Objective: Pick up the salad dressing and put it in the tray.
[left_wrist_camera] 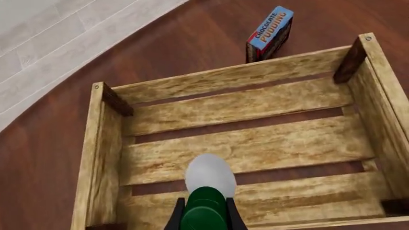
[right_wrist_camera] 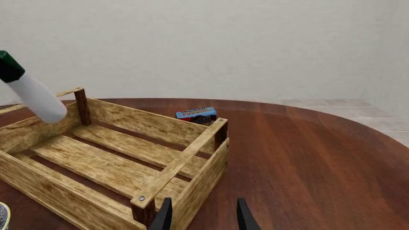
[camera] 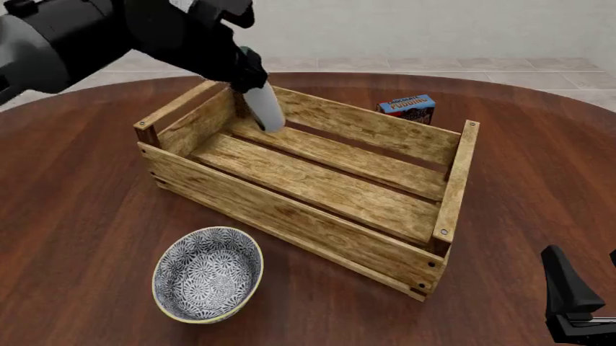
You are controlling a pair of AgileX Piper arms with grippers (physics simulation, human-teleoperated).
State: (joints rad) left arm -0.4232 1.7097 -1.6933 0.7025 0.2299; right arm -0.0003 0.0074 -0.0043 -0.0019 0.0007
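The salad dressing [camera: 265, 109], a slim white bottle with a dark green cap, hangs tilted over the far-left end of the tray [camera: 288, 216], bottom end down and above the slats. My left gripper [camera: 248, 72] is shut on its cap end. In the left wrist view the fingers [left_wrist_camera: 174, 218] clamp the green cap, with the bottle [left_wrist_camera: 210, 175] over the tray [left_wrist_camera: 105, 143]. The right wrist view shows the bottle [right_wrist_camera: 33, 96] above the tray [right_wrist_camera: 185, 158]. My right gripper [camera: 578, 303] is open and empty, low at the table's front right, and it shows in its own wrist view [right_wrist_camera: 203, 218].
A blue chocolate pudding box [camera: 407, 108] stands just behind the tray's far wall; it also shows in the left wrist view [left_wrist_camera: 269, 33] and the right wrist view [right_wrist_camera: 197, 115]. A blue-and-white patterned bowl [camera: 207, 274] sits in front of the tray's left end.
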